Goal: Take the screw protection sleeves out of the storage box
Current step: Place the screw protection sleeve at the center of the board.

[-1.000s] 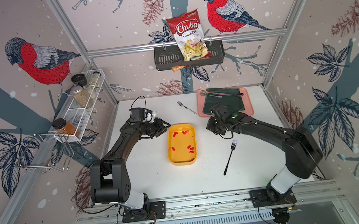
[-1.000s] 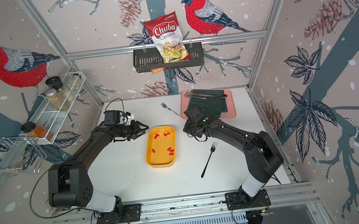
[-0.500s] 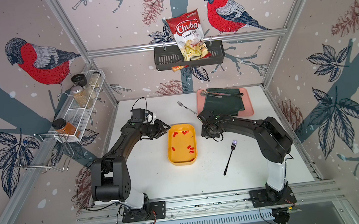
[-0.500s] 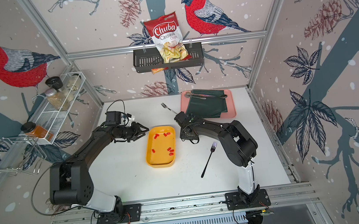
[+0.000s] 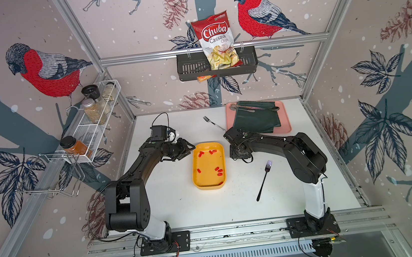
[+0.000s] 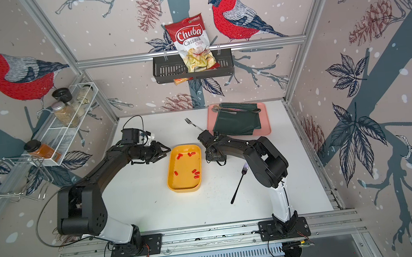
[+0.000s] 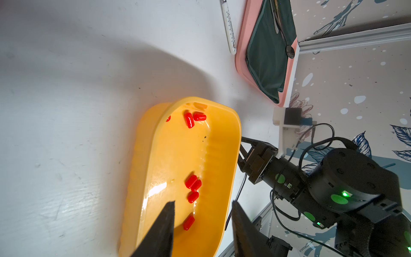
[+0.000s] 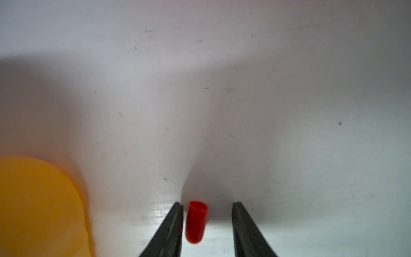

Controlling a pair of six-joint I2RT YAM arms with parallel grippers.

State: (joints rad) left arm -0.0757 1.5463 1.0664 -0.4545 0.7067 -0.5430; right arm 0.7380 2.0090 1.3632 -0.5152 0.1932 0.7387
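Note:
The yellow-orange storage box (image 5: pixel 210 184) (image 6: pixel 185 186) (image 7: pixel 219 155) sits mid-table with several red screw protection sleeves (image 5: pixel 219 171) (image 6: pixel 196 173) (image 7: pixel 193 184) loose on its floor. My left gripper (image 5: pixel 190 148) (image 7: pixel 202 203) hovers open over the box's far left corner, nothing between its fingers. My right gripper (image 8: pixel 207 205) (image 7: pixel 241 148) points down at the table just right of the box (image 8: pixel 33 200) and is open. One red sleeve (image 8: pixel 196 221) lies between its fingers, close against one and clear of the other. In both top views the right wrist hides that sleeve.
A black fork (image 5: pixel 264 180) lies right of the box near the right arm's elbow. A silver fork (image 5: pixel 213 123) lies behind the box. A pink tray (image 5: pixel 287 127) with a dark green cloth and cutlery sits at the back right. Wall racks hang above.
The right arm swung from the pink tray's front edge leftward to the box's right side, and its gripper opened, coming down around the red sleeve. The left arm has hardly moved.

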